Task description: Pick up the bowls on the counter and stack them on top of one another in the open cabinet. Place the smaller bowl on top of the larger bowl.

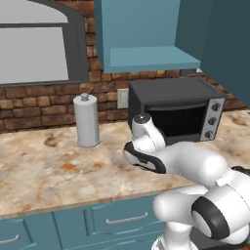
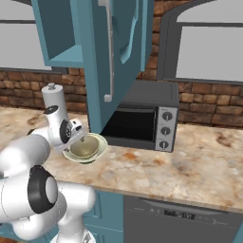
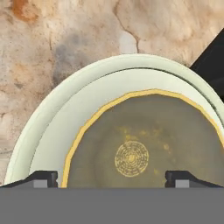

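Hovering with fingers (image 3: 43,178) spread wide and holding nothing, the gripper (image 3: 112,177) sits over the smaller bowl (image 3: 144,144), nested inside the larger bowl (image 3: 52,118).

A black toaster oven (image 1: 178,110) with three round knobs stands near a tall grey cylindrical canister (image 1: 86,120), before a red-brown brick wall (image 1: 44,105).

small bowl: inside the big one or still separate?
Inside. The small bowl sits nested in the large bowl, whose pale rim rings it; both are on the counter.
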